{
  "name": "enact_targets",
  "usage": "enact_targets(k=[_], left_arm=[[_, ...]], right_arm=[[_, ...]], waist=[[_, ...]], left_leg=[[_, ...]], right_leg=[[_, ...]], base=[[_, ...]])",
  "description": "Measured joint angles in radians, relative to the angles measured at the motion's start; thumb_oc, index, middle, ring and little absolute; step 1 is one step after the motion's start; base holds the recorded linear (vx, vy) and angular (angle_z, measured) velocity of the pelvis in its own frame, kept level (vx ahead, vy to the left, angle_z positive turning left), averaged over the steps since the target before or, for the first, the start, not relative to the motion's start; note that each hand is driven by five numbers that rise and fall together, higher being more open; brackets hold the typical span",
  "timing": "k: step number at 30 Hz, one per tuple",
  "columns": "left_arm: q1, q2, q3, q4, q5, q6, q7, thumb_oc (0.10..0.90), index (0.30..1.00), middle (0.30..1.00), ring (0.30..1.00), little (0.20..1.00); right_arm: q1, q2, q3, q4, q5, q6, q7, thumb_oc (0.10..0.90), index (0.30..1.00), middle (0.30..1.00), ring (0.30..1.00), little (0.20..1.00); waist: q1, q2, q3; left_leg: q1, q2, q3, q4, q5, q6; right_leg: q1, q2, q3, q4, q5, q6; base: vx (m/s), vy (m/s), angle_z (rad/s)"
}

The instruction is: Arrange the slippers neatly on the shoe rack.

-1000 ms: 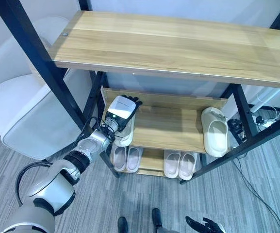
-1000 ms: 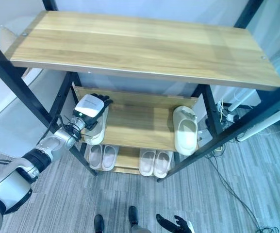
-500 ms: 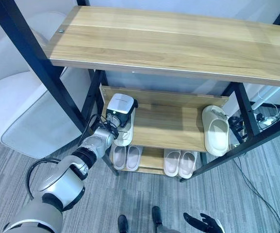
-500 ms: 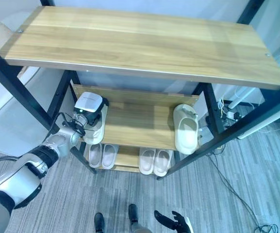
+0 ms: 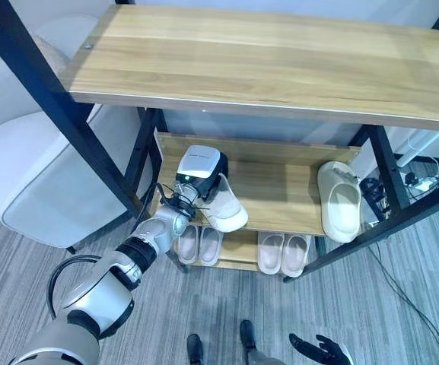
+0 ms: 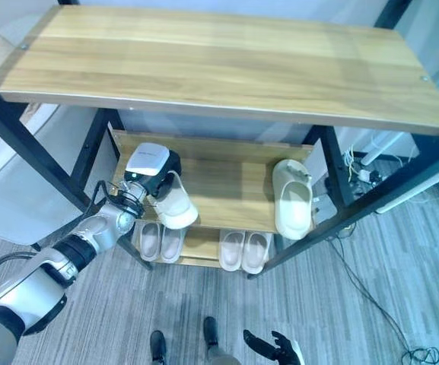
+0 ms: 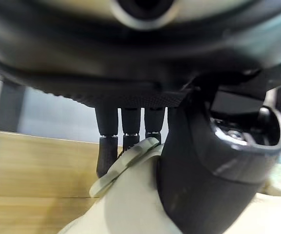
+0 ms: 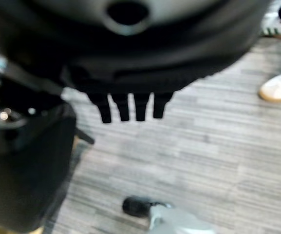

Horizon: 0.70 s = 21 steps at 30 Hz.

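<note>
The fingers and the thick dark thumb of the left hand are curled round the toe end of a cream slipper, pinching it between them. From where I stand that grip looks meant to swing the slipper, since it lies askew on the middle shelf of the shoe rack, its heel poking out past the front edge near the shelf's left end. Its likely partner, a second cream slipper, lies well apart at the right end of that shelf, pointing front to back, so I judge the held one needs turning and carrying towards it. Two pairs already sit tidily on the bottom shelf. The left arm reaches up from the lower left, forearm slanting under the top board, wrist bent over the slipper. The right hand hangs low over the grey floor, fingers loosely spread, holding nothing.
</note>
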Motion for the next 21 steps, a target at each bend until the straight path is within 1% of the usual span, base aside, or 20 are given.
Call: enact_targets(k=[2, 4, 7, 8, 12, 14, 15, 18, 21], left_arm=[[-0.004, -0.001, -0.017, -0.022, 0.017, -0.002, 0.012, 0.4, 0.3, 0.3, 0.3, 0.3], [-0.017, -0.008, -0.028, -0.031, 0.039, -0.015, 0.024, 0.4, 0.3, 0.3, 0.3, 0.3], [-0.047, -0.03, -0.044, -0.03, 0.067, -0.015, 0.038, 0.4, 0.3, 0.3, 0.3, 0.3], [-0.061, -0.022, -0.061, -0.029, 0.068, -0.016, 0.041, 0.4, 0.3, 0.3, 0.3, 0.3], [-0.118, -0.04, -0.09, -0.026, 0.068, -0.016, 0.042, 0.4, 0.3, 0.3, 0.3, 0.3], [-0.125, -0.041, -0.094, -0.026, 0.068, -0.017, 0.042, 0.4, 0.3, 0.3, 0.3, 0.3], [-0.131, -0.047, -0.094, -0.026, 0.068, -0.016, 0.045, 0.4, 0.3, 0.3, 0.3, 0.3], [-0.164, -0.059, -0.093, -0.026, 0.068, -0.015, 0.064, 0.4, 0.3, 0.3, 0.3, 0.3], [-0.167, -0.074, -0.093, -0.026, 0.069, -0.014, 0.073, 0.4, 0.3, 0.3, 0.3, 0.3]], right_arm=[[0.002, -0.001, 0.0, 0.001, -0.001, 0.0, -0.003, 0.8, 0.9, 0.9, 0.9, 0.9], [0.0, -0.001, 0.005, 0.0, -0.004, -0.001, -0.01, 0.8, 0.9, 0.9, 0.9, 0.9], [-0.002, -0.001, 0.018, 0.0, -0.01, -0.004, -0.013, 0.8, 0.9, 0.9, 0.9, 0.9], [-0.004, -0.001, 0.018, 0.0, -0.01, -0.004, -0.015, 0.8, 0.9, 0.9, 0.9, 0.9], [-0.024, -0.002, 0.02, -0.001, -0.011, -0.006, -0.023, 0.8, 0.9, 0.9, 0.9, 0.9], [-0.031, -0.002, 0.026, -0.002, -0.015, -0.007, -0.026, 0.8, 0.9, 0.9, 0.9, 0.9], [-0.039, -0.002, 0.036, -0.004, -0.022, -0.008, -0.029, 0.8, 0.9, 0.9, 0.9, 0.9], [-0.062, -0.002, 0.044, -0.006, -0.027, -0.016, -0.034, 0.8, 0.9, 0.9, 0.9, 0.9], [-0.071, -0.002, 0.053, -0.006, -0.028, -0.017, -0.042, 0.8, 0.9, 0.9, 0.9, 0.9]], waist=[[-0.001, 0.0, 0.002], [-0.002, -0.001, 0.019], [-0.002, -0.002, 0.039], [-0.002, -0.002, 0.039], [-0.011, -0.006, 0.049], [-0.016, -0.006, 0.05], [-0.023, -0.004, 0.06], [-0.025, 0.001, 0.093], [-0.026, 0.005, 0.096]], left_leg=[[-0.009, 0.0, 0.007, 0.0, 0.0, 0.0], [-0.01, -0.001, 0.009, 0.0, 0.0, 0.0], [-0.014, -0.001, 0.011, 0.0, -0.001, 0.001], [-0.023, -0.001, 0.013, 0.0, -0.001, 0.001], [-0.044, -0.002, 0.03, 0.0, -0.001, 0.001], [-0.046, -0.002, 0.035, 0.0, -0.001, 0.002], [-0.045, -0.002, 0.036, 0.0, -0.001, 0.002], [-0.048, -0.002, 0.038, 0.0, -0.001, 0.002], [-0.051, -0.002, 0.041, 0.0, -0.001, 0.002]], right_leg=[[-0.013, 0.001, 0.007, 0.0, 0.003, 0.001], [-0.015, 0.0, 0.013, 0.0, 0.004, 0.002], [-0.02, 0.0, 0.016, 0.0, 0.004, 0.003], [-0.03, 0.0, 0.017, 0.0, 0.004, 0.004], [-0.058, 0.0, 0.031, 0.0, 0.012, 0.008], [-0.061, 0.0, 0.036, 0.0, 0.011, 0.008], [-0.061, 0.0, 0.038, 0.0, 0.011, 0.008], [-0.065, 0.001, 0.041, 0.0, 0.013, 0.009], [-0.07, 0.001, 0.045, 0.0, 0.013, 0.009]], base=[[-0.01, -0.01, -0.09], [-0.01, -0.006, -0.07], [0.0, -0.002, -0.01], [-0.01, -0.007, -0.06], [-0.01, -0.001, -0.09], [0.0, -0.003, -0.08], [-0.01, -0.011, -0.05], [0.0, -0.004, -0.01], [0.0, -0.017, -0.03]])
